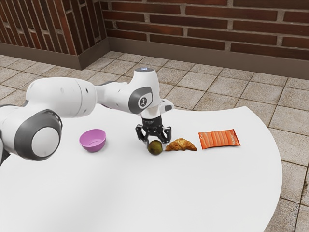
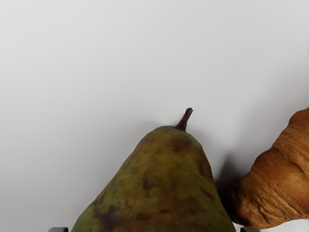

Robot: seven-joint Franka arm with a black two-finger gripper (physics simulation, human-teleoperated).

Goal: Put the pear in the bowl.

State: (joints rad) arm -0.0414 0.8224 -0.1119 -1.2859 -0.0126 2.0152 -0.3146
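Observation:
The black gripper (image 1: 155, 144) is low over the table with its fingers open, one on each side of the pear (image 1: 155, 148). The green-brown pear (image 2: 157, 188) lies on the table, its stem showing in the wrist view. There the tips of my gripper (image 2: 154, 229) just show at the lower edge, wide apart, with a slim gap beside the pear. A purple bowl (image 1: 92, 141) stands on the table toward the exterior view's left, apart from the pear and with nothing visible inside.
A croissant (image 1: 181, 145) lies close beside the pear and the gripper; the croissant (image 2: 277, 179) is near one fingertip in the wrist view. Farther toward the exterior view's right lies an orange packet (image 1: 218, 139) on the white table (image 1: 145, 193).

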